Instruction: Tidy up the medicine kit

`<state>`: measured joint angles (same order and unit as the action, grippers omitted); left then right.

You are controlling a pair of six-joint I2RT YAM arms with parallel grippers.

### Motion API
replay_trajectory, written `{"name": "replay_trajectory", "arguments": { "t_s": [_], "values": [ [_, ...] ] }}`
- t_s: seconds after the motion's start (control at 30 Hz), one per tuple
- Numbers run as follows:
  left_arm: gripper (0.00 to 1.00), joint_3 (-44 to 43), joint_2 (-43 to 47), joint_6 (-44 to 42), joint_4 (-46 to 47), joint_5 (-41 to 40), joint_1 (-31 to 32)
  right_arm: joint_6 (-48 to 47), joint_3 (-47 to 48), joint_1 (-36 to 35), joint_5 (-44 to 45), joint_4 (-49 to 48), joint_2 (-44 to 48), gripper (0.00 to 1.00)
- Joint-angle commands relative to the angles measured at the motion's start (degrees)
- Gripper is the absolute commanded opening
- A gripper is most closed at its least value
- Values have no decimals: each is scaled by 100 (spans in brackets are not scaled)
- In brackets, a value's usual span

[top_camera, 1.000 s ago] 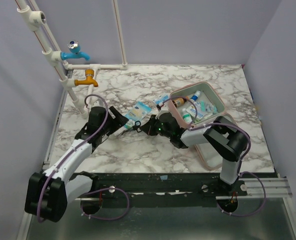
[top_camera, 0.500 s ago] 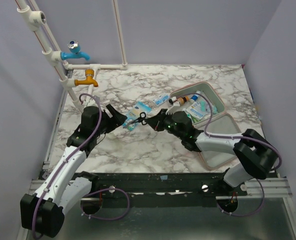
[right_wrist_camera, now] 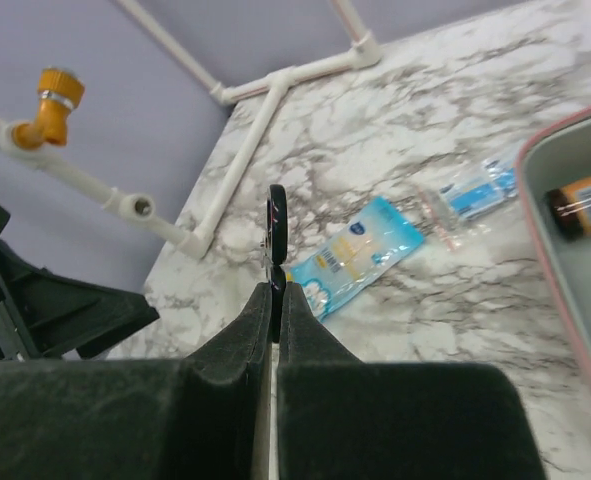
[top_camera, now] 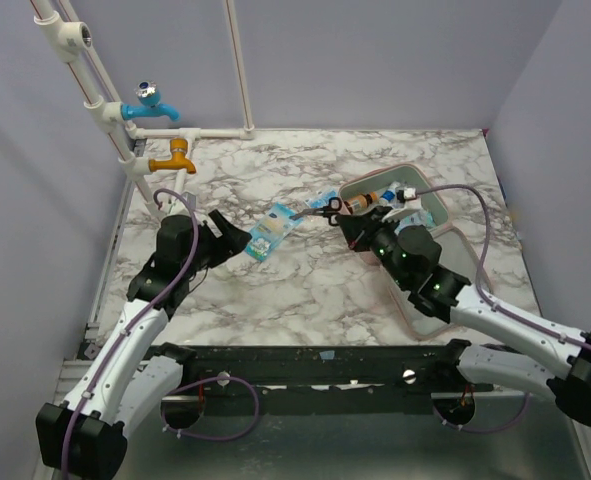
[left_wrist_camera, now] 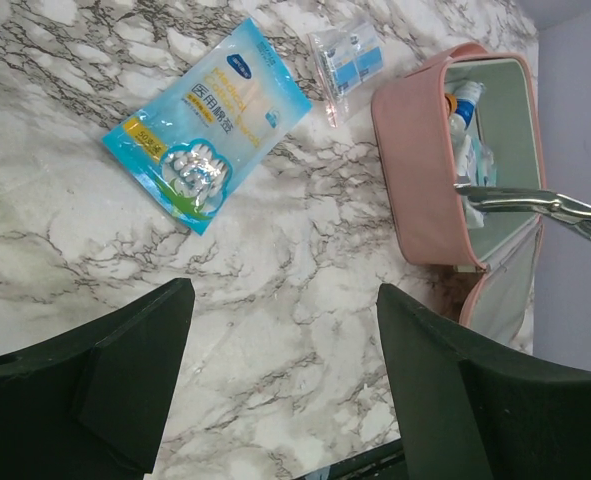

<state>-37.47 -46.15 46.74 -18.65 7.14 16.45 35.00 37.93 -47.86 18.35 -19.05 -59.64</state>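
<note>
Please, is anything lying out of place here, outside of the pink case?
Yes. A blue cotton-swab packet and a small clear sachet lie loose on the marble table, outside the open medicine kit. The right hand grips scissors, not yet put away.

Soft even light, faint shadows. Fingers [right_wrist_camera: 375,420] of the right gripper [right_wrist_camera: 275,298] are sharp; table [right_wrist_camera: 425,330] beyond them blurs.
</note>
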Motion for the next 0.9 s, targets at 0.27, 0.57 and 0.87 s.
{"name": "replay_trajectory", "arguments": {
  "t_s": [0.27,0.57,0.87],
  "values": [
    [77,116,-6,-122,189,244,-54,116,-59,396,2429,1290,1069,1],
    [77,263,18,-105,301,671,-54,1184,-13,1872,1807,1113,439,1],
    [77,449,256,5,428,966,-54,1916,-542,2489,2401,70,-94,1]
  ]
}}
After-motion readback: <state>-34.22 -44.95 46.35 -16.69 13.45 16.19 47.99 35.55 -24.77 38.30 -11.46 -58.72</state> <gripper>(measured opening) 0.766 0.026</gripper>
